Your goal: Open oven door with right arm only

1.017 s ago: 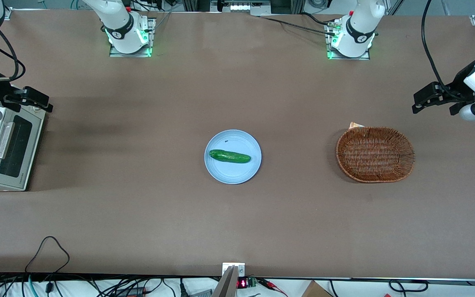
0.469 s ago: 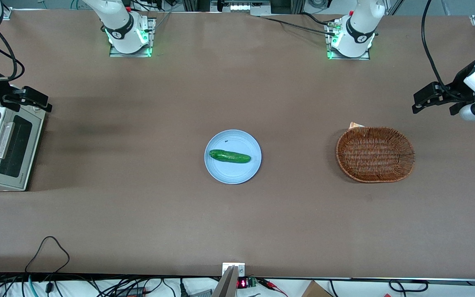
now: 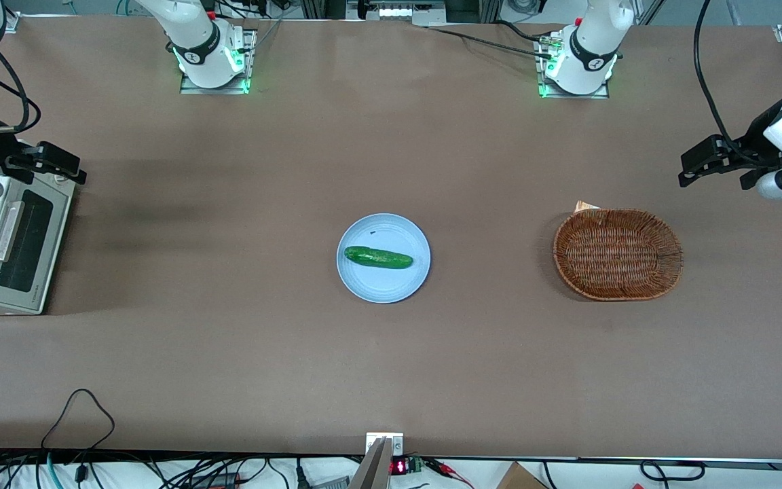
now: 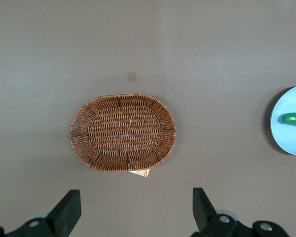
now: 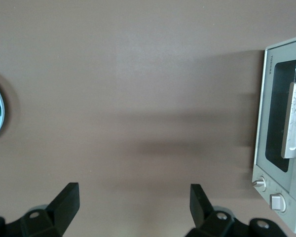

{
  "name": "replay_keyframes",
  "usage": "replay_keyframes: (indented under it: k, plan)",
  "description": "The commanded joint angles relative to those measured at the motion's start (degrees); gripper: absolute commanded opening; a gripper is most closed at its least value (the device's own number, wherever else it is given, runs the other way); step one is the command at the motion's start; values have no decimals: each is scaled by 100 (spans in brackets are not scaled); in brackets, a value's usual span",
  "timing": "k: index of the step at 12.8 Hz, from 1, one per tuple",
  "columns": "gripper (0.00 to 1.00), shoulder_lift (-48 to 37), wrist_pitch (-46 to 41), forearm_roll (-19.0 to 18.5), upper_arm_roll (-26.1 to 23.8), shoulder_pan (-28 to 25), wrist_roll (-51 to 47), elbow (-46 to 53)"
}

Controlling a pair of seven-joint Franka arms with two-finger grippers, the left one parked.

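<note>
Cucumber [image 3: 378, 257] on plate [image 3: 404, 286]; basket [image 3: 618, 254]; gripper [image 3: 58, 163] spread above oven door [image 3: 22, 239].

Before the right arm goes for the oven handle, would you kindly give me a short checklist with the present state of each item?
1. Oven door shut, ready to pull: ok.
2. Silver bar handle unobstructed: ok.
3. Gripper open: ok, fingers spread wide.
4. Gripper at the handle: not ok; it hovers by the oven's top corner, farther from the front camera than the handle.
5. Space in front of the door bare: ok; the plate with cucumber lies well toward the table's middle.
</note>
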State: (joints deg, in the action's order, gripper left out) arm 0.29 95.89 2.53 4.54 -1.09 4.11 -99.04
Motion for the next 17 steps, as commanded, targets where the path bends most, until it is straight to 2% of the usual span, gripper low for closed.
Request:
replay_keyframes:
  k: [1, 4, 5, 6, 7, 8, 10, 12, 16, 17]
  plan:
    - [99, 58, -342, 116, 12, 47, 344, 174]
    - [99, 67, -361, 63, -32, -14, 362, 174]
    - [93, 67, -343, 72, -32, -14, 353, 174]
    - [66, 76, -352, 72, -40, -14, 292, 183]
    - [34, 76, -360, 80, -32, -14, 283, 183]
    - [8, 76, -361, 81, -32, 12, 300, 192]
    - [1, 76, -369, 19, -32, 12, 327, 201]
    - [0, 85, -500, -42, -32, 3, 327, 288]
    - [0, 287, -1036, -516, -49, -32, 336, 535]
    - [0, 287, -1211, -778, -58, -110, 327, 535]
